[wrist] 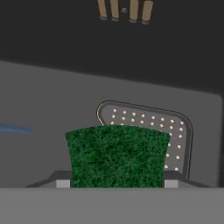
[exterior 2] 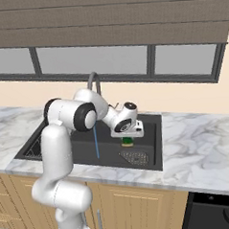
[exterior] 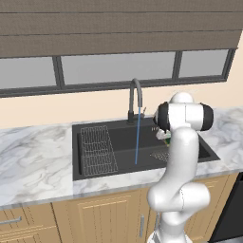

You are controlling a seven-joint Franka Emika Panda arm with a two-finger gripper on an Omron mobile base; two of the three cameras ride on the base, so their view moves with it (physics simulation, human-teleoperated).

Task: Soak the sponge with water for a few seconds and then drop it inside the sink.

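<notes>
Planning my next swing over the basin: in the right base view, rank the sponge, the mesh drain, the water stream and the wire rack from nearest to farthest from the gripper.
1. Sponge, clamped in the gripper.
2. Mesh drain, just below on the sink floor.
3. Water stream, off to the left.
4. Wire rack, far left end, partly behind the arm.

White arm (exterior: 180, 156), dark joints

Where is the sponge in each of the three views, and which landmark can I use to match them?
Left base view: sponge, right of centre, mostly hidden behind the arm.
Right base view: sponge, near centre, under the hand, above the mesh drain.
Hand view: sponge, bottom centre, held in the jaws.
Shared landmark: the mesh drain.
</notes>
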